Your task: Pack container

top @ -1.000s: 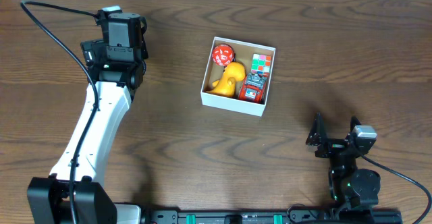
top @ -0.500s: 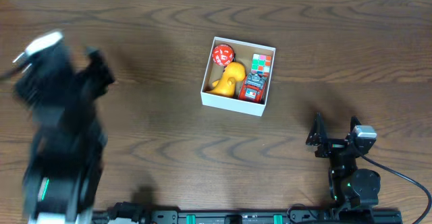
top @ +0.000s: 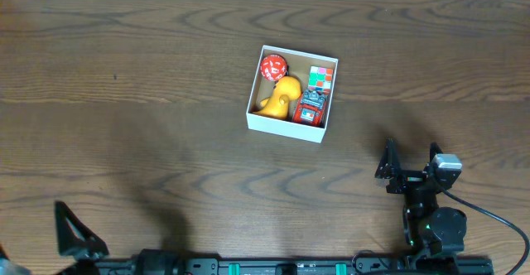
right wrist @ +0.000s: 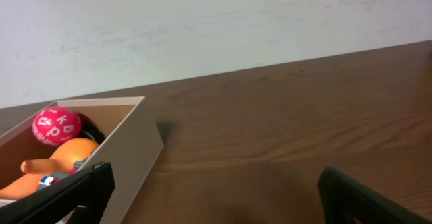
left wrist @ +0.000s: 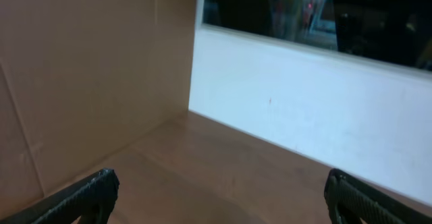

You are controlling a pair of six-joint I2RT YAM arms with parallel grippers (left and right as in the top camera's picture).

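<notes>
The container [top: 282, 126], a white square box, sits at the table's middle. In it lie a red ball [top: 272, 66], a yellow duck [top: 282, 95], a colour cube [top: 320, 78] and a red toy [top: 310, 108]. My right gripper [top: 411, 162] is open and empty, low at the front right, well apart from the box. In the right wrist view the container [right wrist: 129, 158] stands left of my open right gripper [right wrist: 216, 198], with the ball [right wrist: 57, 125] and duck [right wrist: 66, 158] showing. My left gripper [left wrist: 219, 198] is open and empty. Only one of its fingers [top: 76, 230] shows at the front left corner.
The dark wooden table [top: 166, 101] runs wide on both sides of the box. A white wall [left wrist: 304, 116] and a brown cardboard-like panel [left wrist: 81, 69] face the left wrist camera. The arm bases line the front edge [top: 290, 267].
My left arm has swung from the far left of the table back down to the front left corner. The right arm and the box have not moved. Both grippers stay open.
</notes>
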